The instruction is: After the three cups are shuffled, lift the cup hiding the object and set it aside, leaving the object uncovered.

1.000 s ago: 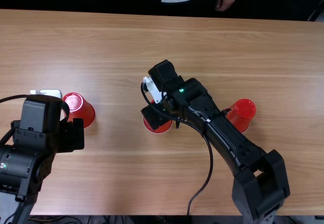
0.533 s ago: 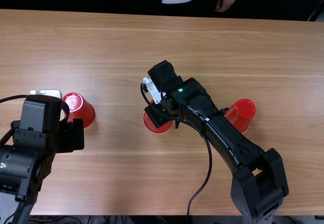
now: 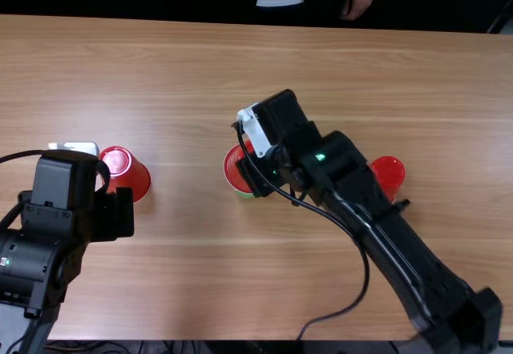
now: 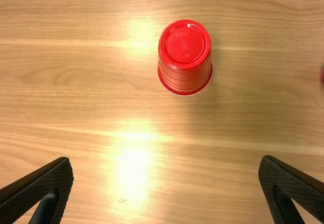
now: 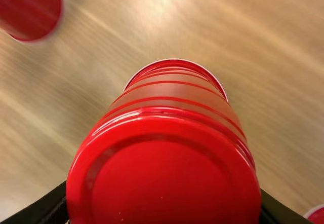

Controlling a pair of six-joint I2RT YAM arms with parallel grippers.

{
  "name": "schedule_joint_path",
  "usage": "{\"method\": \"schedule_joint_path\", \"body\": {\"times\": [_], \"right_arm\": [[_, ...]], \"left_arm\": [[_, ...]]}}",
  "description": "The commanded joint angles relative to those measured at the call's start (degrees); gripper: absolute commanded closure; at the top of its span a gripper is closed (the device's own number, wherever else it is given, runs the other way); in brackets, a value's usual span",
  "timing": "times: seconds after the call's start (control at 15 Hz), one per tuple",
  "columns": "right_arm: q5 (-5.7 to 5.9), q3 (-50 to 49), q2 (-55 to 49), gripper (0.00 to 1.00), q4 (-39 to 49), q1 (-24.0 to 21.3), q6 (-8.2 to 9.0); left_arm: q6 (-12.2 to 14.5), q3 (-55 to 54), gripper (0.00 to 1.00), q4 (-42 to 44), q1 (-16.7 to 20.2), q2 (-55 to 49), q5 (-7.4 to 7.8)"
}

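1. Firmly pinched between the fingers of the right gripper (image 5: 162,206), the middle cup (image 3: 235,170) hangs tilted off upright near the centre of the table (image 3: 256,66). In the right wrist view its flat base faces the camera and its white-edged rim points away, toward the wood.
2. That rim is clear of the table.
3. From above, a small green patch (image 3: 244,195) shows at the near edge of the middle cup, right against the red. What it is cannot be made out.
4. The right arm comes in from the near right corner and crosses toward the middle, passing just beside the right cup (image 3: 389,174). That cup stands upside down on the wood, apart from the held one.
5. The left cup (image 4: 185,57) also stands upside down, alone and untouched, well to the left of the middle cup.
6. The left gripper (image 4: 164,168) hangs above the table on the near side of the left cup with its fingers spread wide and nothing between them.
7. A white camera mount sits at the far side of the left arm's wrist.
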Motion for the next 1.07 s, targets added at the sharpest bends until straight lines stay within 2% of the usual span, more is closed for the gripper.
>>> {"method": "schedule_joint_path", "body": {"times": [0.0,0.13,0.47,0.73,1.0], "right_arm": [[-0.14,0.41,-3.78,0.83,-0.38,-1.68,0.38],[-0.14,-3.02,-8.08,0.83,-0.49,-5.20,0.17],[-0.03,-17.26,-20.83,0.83,-0.38,-9.86,-0.04],[-0.03,-31.05,-26.63,0.83,0.78,-10.39,0.06],[-0.14,-37.56,-26.28,0.82,0.89,-10.83,-0.04]], "left_arm": [[-0.60,-1.35,0.00,-0.08,0.35,-0.45,1.15],[-0.60,-1.53,0.00,-0.08,0.35,-0.54,1.15],[-0.60,-1.53,0.00,-0.18,0.35,-0.45,1.15],[-0.60,-1.53,0.00,-0.18,0.27,-0.45,1.15],[-0.50,-2.23,0.00,-0.08,0.27,-0.45,1.15]]}}
